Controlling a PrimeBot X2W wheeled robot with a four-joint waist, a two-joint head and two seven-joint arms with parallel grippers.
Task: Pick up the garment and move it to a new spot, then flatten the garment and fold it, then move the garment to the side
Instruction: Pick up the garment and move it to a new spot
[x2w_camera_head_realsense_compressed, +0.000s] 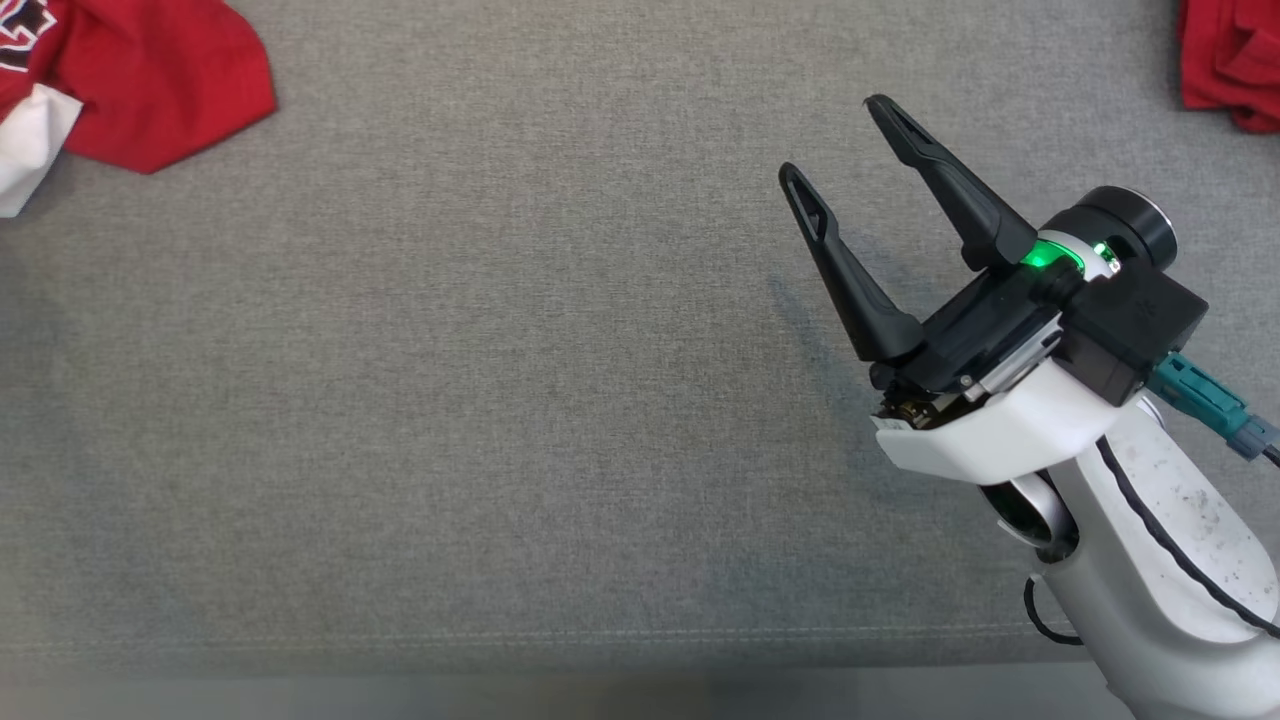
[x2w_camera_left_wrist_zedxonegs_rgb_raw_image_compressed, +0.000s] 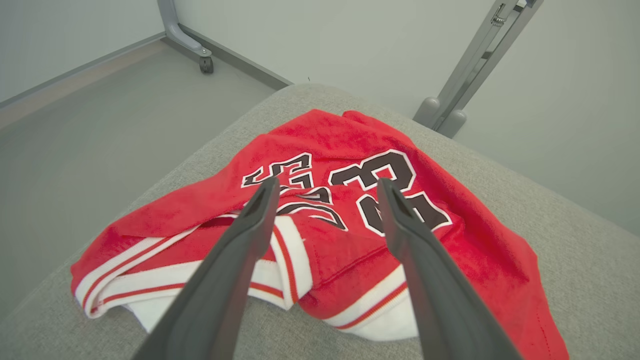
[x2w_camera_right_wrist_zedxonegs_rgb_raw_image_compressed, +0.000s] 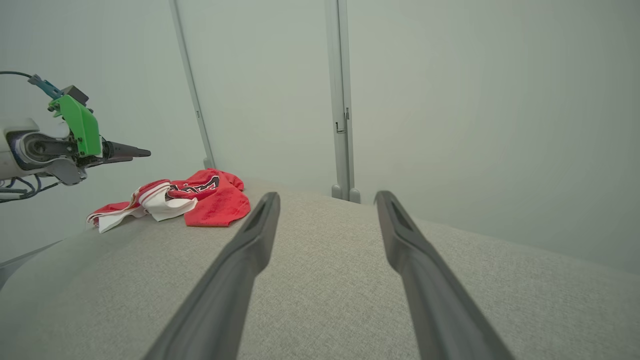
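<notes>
At the far left corner of the surface (x2w_camera_head_realsense_compressed: 500, 400) the garment (x2w_camera_left_wrist_zedxonegs_rgb_raw_image_compressed: 325, 135) lay crumpled; the left gripper (x2w_camera_left_wrist_zedxonegs_rgb_raw_image_compressed: 327, 186) hung over it, jaws apart. It would do best to drop onto a raised fold and pinch firmly. The right gripper (x2w_camera_head_realsense_compressed: 832, 138), jaws also apart, hovered well away, empty.

Head view: garment (x2w_camera_head_realsense_compressed: 150, 80) at 10 o'clock is cut off by the top and left edges; red cloth (x2w_camera_head_realsense_compressed: 1225, 60) at 2 o'clock, by the top and right edges. Left wrist view: left gripper (x2w_camera_left_wrist_zedxonegs_rgb_raw_image_compressed: 327, 182) fingers (x2w_camera_left_wrist_zedxonegs_rgb_raw_image_compressed: 240, 250) cover part of the garment's black lettering.
</notes>
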